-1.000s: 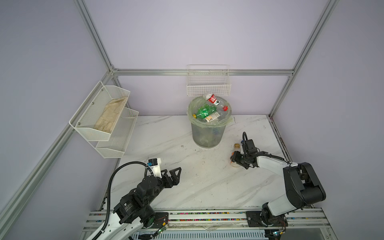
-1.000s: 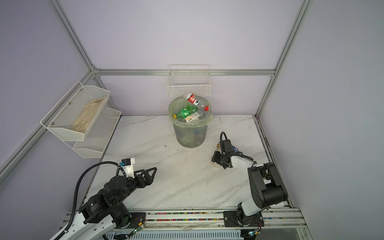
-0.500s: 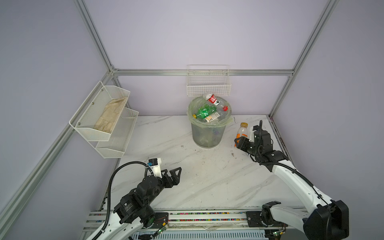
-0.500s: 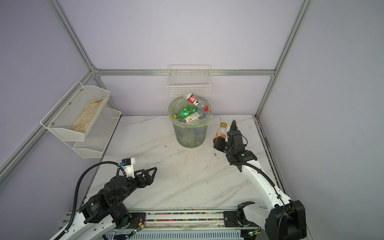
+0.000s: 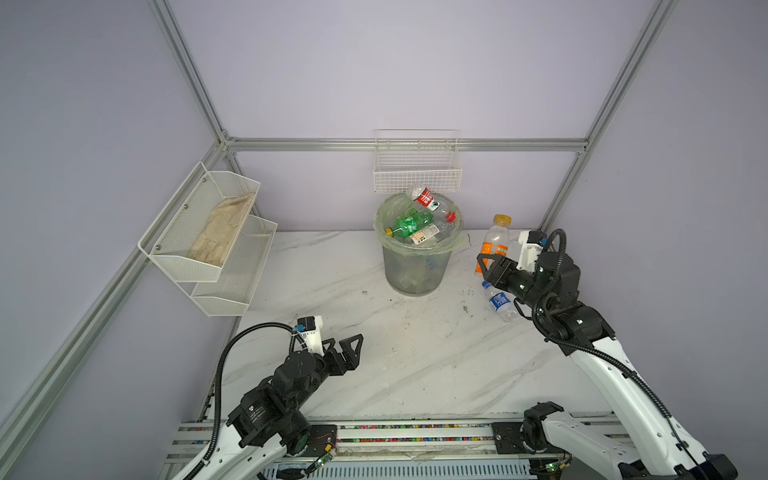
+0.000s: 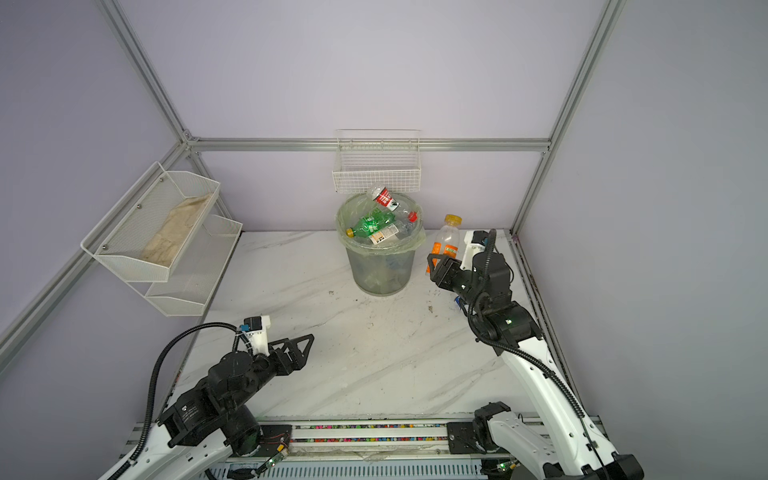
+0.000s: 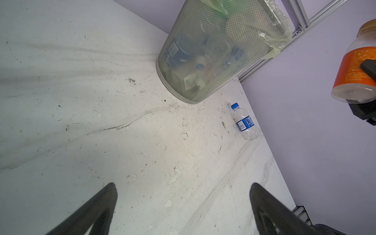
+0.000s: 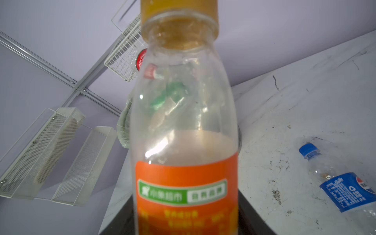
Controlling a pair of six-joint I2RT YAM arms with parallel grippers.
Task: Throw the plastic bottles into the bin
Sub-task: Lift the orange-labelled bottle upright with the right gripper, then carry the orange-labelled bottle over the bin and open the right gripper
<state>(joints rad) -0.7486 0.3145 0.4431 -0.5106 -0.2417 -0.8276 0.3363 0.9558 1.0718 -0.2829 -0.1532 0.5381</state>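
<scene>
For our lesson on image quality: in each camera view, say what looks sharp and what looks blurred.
Right wrist view: the orange-label bottle fills the frame, soft, its lower print smeared; the blue-label bottle reads sharper. Left wrist view: the gripper fingers are dark blurs, the table crisp. Both top views: sharp throughout, soft even light.

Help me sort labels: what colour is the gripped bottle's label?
Orange label with a green-and-white band; clearest in right wrist view.

Robotics lab cell: aluminium frame (image 5: 407,144) is boxing in plain lilac walls (image 5: 374,62); left arm (image 5: 291,378) and right arm (image 5: 577,324) are sitting on a slotted rail (image 5: 415,434) fronting a marbled tabletop (image 5: 415,365); a wire basket (image 5: 417,174) is hanging behind.
</scene>
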